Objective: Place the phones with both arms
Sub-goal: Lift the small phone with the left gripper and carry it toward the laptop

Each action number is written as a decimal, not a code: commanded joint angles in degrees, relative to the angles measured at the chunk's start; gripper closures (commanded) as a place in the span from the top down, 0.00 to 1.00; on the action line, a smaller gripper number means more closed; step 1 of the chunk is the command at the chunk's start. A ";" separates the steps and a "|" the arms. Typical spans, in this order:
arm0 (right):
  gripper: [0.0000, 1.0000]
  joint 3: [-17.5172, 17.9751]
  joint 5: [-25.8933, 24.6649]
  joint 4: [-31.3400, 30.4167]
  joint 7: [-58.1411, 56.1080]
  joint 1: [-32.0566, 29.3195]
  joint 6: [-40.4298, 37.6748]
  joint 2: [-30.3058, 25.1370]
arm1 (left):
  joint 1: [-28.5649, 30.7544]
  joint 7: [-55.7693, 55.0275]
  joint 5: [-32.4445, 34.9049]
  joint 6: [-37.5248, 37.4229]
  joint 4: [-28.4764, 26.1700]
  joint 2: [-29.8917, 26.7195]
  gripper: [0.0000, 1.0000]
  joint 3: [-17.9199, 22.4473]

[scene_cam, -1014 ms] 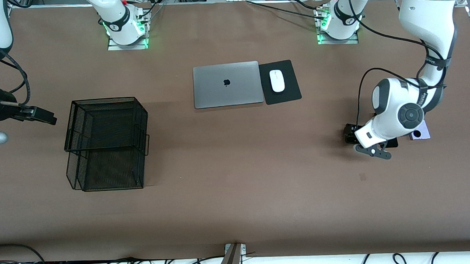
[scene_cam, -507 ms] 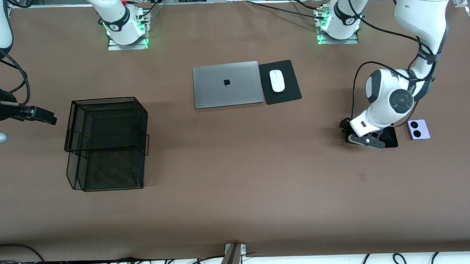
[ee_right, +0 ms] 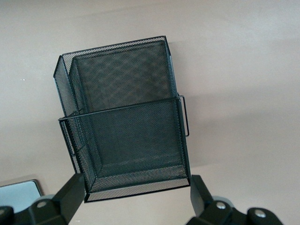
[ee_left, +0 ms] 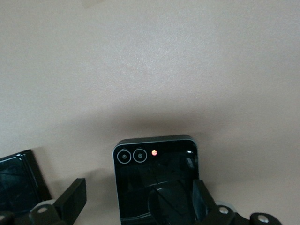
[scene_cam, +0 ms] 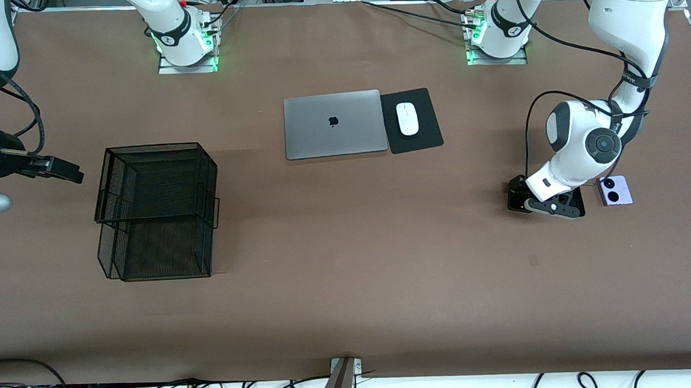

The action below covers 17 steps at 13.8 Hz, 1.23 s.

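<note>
Black mesh forms the 2-tier basket (scene_cam: 157, 211), beside which the right gripper (scene_cam: 58, 170) is held waiting, fingers spread and empty. Toward the left arm's end, the left gripper (scene_cam: 547, 202), likewise spread, is lowered around the black flip phone (ee_left: 157, 183); the lilac flip phone (scene_cam: 615, 191) lies beside it. Closing is judged next.
</note>
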 commanded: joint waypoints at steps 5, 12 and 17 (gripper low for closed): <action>1.00 0.36 -0.02 -0.57 -0.01 -0.29 -0.55 -1.02 | -0.48 -4.42 0.09 1.31 -0.60 0.26 1.00 -0.50; 1.00 0.27 -0.02 -0.66 -0.09 -0.29 -0.55 -1.02 | -0.48 -6.10 0.09 3.33 -0.95 2.10 1.00 -0.94; 1.00 0.18 -0.02 -0.66 -0.18 -0.29 -0.55 -1.02 | -0.57 -7.07 0.18 3.50 -0.60 3.69 0.76 -1.29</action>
